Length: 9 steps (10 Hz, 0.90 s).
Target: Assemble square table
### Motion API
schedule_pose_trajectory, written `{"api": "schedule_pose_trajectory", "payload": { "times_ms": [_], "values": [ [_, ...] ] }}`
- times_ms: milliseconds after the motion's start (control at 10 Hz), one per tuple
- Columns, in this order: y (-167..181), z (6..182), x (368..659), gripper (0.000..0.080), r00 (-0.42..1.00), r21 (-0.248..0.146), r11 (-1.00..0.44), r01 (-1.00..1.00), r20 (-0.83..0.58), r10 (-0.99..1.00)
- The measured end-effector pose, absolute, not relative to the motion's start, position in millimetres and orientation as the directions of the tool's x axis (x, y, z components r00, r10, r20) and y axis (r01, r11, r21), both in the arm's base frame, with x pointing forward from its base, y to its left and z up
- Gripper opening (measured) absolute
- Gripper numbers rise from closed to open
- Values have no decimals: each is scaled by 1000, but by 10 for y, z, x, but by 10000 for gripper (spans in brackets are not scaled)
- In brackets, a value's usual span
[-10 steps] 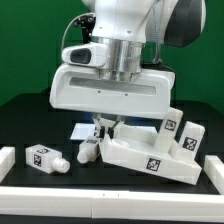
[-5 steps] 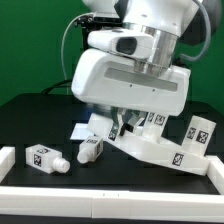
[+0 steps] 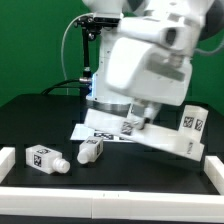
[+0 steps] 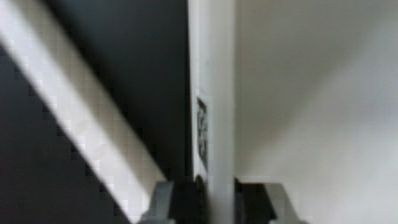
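Note:
My gripper is shut on the raised rim of the square table's white top, which hangs tilted at the exterior view's right. In the wrist view the thin rim runs between the two dark fingers, and the top's flat face fills one side. Two tagged legs lie on the black table: one at the exterior view's left and one nearer the middle. Another tagged leg sticks up from the top. The jaws show below the arm's bulky hand in the exterior view.
The marker board lies under the hand on the black table. A long white border rail runs along the front edge, with a short piece at the exterior view's left. In the wrist view the rail crosses diagonally.
The arm has swung and twisted toward the exterior view's right, carrying the top with it. The top has turned and tilted. The two loose legs have stayed in place.

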<state>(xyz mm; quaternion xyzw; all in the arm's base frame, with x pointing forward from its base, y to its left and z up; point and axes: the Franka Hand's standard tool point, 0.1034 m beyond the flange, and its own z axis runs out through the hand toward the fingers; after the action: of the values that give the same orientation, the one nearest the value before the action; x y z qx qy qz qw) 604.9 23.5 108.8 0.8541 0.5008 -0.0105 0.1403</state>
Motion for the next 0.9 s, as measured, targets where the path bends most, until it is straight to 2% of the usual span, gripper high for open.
{"api": "schedule_pose_trajectory", "payload": {
  "times_ms": [300,500,700,800,900],
  "values": [
    [198,1068,6043,61,364,207,-324,923,-195,911],
    [228,1083,6065,61,348,212,-307,928,-201,916],
    [539,1178,6323,61,344,233,-294,927,-211,915],
    [613,1173,6464,61,234,228,-181,957,-233,944],
    [633,1134,6474,61,168,216,-114,970,-252,953]
  ]
}}
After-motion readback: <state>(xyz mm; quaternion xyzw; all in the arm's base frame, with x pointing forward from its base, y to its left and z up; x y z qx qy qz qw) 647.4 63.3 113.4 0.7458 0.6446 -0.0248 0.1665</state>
